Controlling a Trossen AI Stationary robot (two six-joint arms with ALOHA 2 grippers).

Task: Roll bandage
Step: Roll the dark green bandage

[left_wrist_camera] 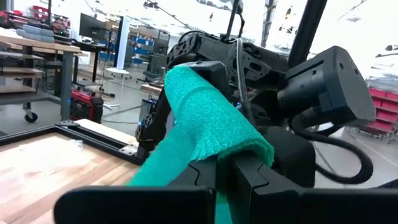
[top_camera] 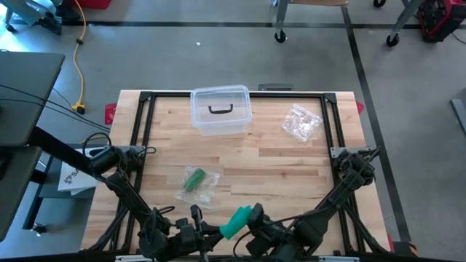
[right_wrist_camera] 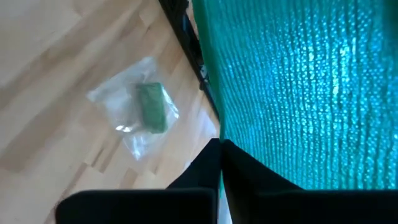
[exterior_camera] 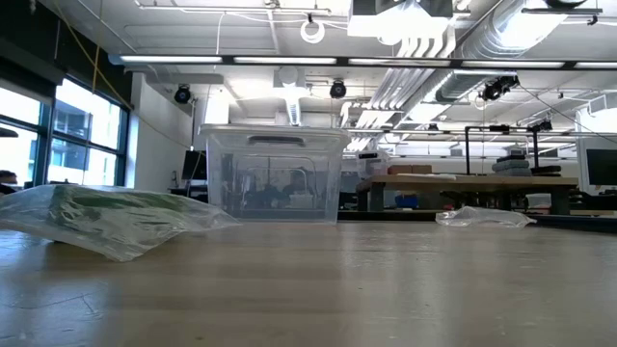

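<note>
A teal bandage (top_camera: 237,220) hangs above the table's near edge between my two grippers. My left gripper (top_camera: 217,231) is shut on it from the left and my right gripper (top_camera: 256,218) is shut on it from the right. In the left wrist view the bandage (left_wrist_camera: 199,118) runs as a folded band from my left fingers to the right gripper behind it. In the right wrist view it (right_wrist_camera: 298,93) fills about the upper right half of the picture. A second, green bandage in a clear bag (top_camera: 195,182) lies flat on the table. My left gripper pinches one end of the bandage (left_wrist_camera: 239,146) between its two fingers, roughly level, from the table's left. The cloth is folded over the fingertips and lifted clear of the table. My right gripper pinches the bandage at an edge (right_wrist_camera: 249,155) between its two shut fingers, coming from the table's right and slanting down. The cloth spreads out past the fingers, clear of the table; how many layers it holds does not show.
A clear lidded plastic box (top_camera: 220,109) stands at the far middle of the table. A crumpled clear bag (top_camera: 302,122) lies at the far right. A black frame (top_camera: 145,98) borders the wooden tabletop.
</note>
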